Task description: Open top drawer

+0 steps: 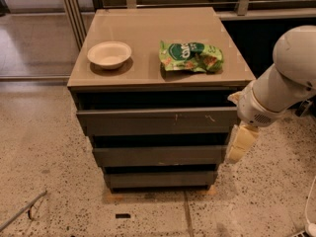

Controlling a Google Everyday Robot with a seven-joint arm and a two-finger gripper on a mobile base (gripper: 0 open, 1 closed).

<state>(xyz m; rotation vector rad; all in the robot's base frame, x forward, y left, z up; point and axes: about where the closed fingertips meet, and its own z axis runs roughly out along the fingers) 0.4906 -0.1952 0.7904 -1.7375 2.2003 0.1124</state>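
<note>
The top drawer [157,121] is a dark grey flat front without a handle, the widest of three, with pale scratch marks right of centre. It sits just under the tan cabinet top, with a dark gap above it. My gripper [239,144] hangs from the white arm at the cabinet's right front corner, pale fingers pointing down beside the drawer's right end, level with the middle drawer [159,155].
A white bowl [109,54] and a green snack bag [190,56] lie on the cabinet top [143,28]. The bottom drawer [160,179] is below. Speckled floor surrounds the cabinet; a railing runs behind it and a metal rod [22,211] lies at lower left.
</note>
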